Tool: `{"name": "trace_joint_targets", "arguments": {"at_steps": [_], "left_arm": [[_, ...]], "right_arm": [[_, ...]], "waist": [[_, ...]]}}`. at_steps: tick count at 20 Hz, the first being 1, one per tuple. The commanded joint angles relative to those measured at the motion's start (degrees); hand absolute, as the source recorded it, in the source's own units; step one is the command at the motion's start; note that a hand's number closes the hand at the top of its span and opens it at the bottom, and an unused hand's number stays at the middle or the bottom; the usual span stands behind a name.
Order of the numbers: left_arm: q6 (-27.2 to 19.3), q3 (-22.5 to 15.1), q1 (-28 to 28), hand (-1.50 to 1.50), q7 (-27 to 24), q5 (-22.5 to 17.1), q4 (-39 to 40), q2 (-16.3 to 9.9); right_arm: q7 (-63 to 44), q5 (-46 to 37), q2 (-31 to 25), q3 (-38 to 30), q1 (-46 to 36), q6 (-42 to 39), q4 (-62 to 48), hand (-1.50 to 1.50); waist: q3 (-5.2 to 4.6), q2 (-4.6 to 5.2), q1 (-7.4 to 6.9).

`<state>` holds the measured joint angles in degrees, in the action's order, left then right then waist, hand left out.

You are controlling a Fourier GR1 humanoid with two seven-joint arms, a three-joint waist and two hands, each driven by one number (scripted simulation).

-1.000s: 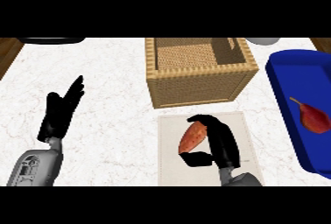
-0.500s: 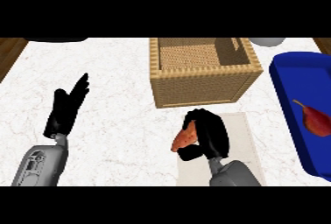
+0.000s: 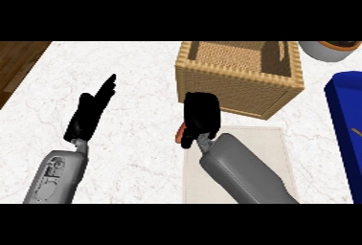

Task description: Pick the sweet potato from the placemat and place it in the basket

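My right hand (image 3: 201, 117) is curled round the orange sweet potato (image 3: 182, 133), of which only a small sliver shows at the hand's left edge. Hand and potato are raised above the upper left corner of the pale placemat (image 3: 263, 143), just in front of the wicker basket (image 3: 240, 76). The basket stands at the back centre, and what shows of its inside holds nothing. At the left my left hand (image 3: 88, 115) rests open, fingers pointing up and away.
A blue tray (image 3: 348, 124) runs along the right edge. A grey plant pot sits at the back right corner. The counter's left edge with dark wood floor (image 3: 17, 62) lies at the far left. White marble counter (image 3: 134, 143) spreads between the hands.
The right hand closed round the sweet potato and lifted it off the placemat, moving up and left toward the basket. The view has shifted; the left hand stays open.
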<state>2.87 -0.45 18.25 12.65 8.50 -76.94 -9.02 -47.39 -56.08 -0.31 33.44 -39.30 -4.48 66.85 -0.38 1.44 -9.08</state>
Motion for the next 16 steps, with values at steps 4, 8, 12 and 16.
{"name": "trace_joint_targets", "arguments": {"at_steps": [4,8,12,16], "left_arm": [[-0.36,-1.74,2.6,0.0,0.34,0.86,1.1,1.94],[0.21,-1.32,2.22,0.0,0.29,0.76,1.76,1.13],[-0.32,-0.87,2.8,0.0,0.19,0.64,3.07,1.63],[-0.61,0.41,2.63,0.0,-0.87,0.53,4.35,0.74]], "right_arm": [[-10.17,13.11,0.3,-0.71,-14.82,7.07,-3.09,1.5],[-12.09,16.62,0.3,-2.67,-22.24,16.2,-2.32,1.5],[-18.27,18.02,0.3,-4.41,-32.62,21.61,-2.18,1.5],[-19.7,18.44,0.29,-6.9,-42.81,23.87,-8.33,1.5]], "waist": [[0.33,0.52,-2.52],[0.29,0.21,-2.16],[0.08,-0.43,-1.18],[-0.03,-0.29,0.39]]}}
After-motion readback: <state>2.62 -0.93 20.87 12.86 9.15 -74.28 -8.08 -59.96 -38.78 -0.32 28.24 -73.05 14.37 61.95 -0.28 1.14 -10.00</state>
